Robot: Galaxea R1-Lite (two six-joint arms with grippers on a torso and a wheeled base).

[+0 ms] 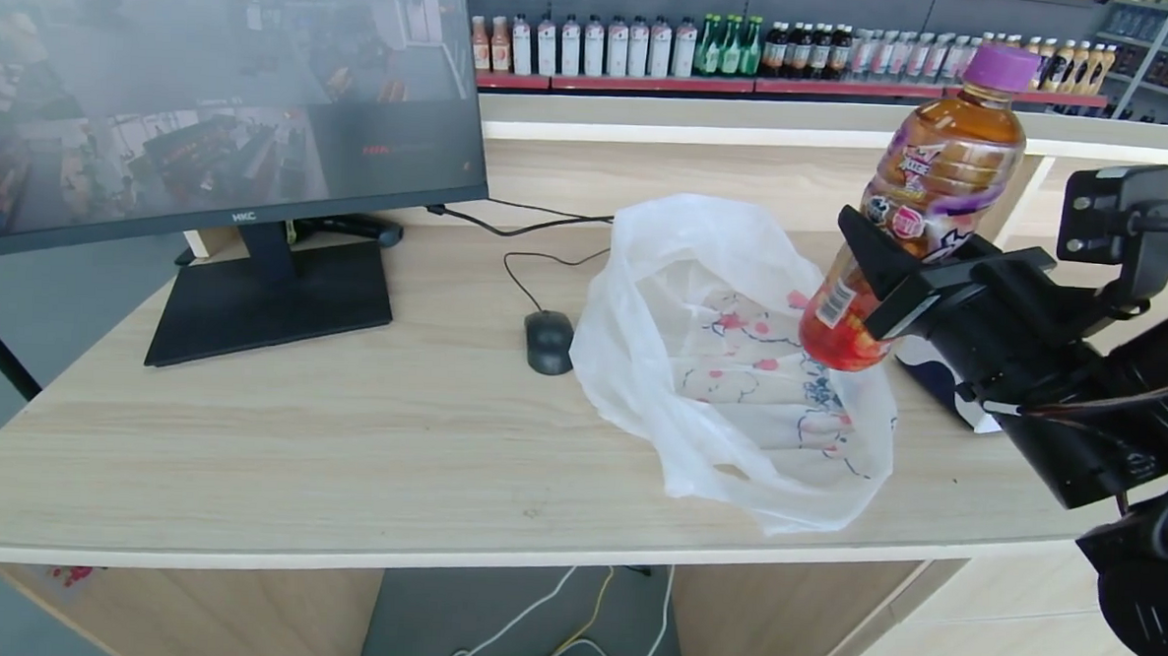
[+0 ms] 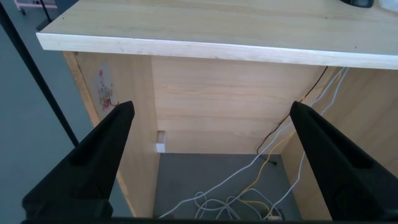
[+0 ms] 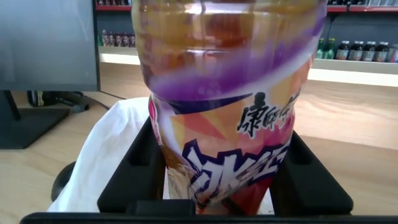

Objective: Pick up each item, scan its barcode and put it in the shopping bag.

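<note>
The clear plastic bottle of amber tea (image 1: pixel 920 185) has a purple cap and a purple and orange label, with a white barcode patch low on its side. The right claw (image 1: pixel 887 282) holds it by the lower body, tilted, its base above the right-hand side of the translucent white plastic shopping bag (image 1: pixel 720 373). In the right wrist view the two black fingers (image 3: pixel 134 168) press on either side of the bottle (image 3: pixel 230 93).

The pale wooden tabletop (image 1: pixel 343 436) has a wide bare stretch in front, from the bag to its left edge. A black computer mouse (image 1: pixel 549 341) lies just beside the bag on the left, and a black flat monitor (image 1: pixel 210 85) stands well apart at the rear left.

The bag lies slumped with its mouth open upward (its red and blue print shows through; whether anything lies inside cannot be told).

The left claw (image 2: pixel 211 124) is spread wide, below the tabletop's front edge (image 2: pixel 217 50), facing loose cables (image 2: pixel 249 186).
</note>
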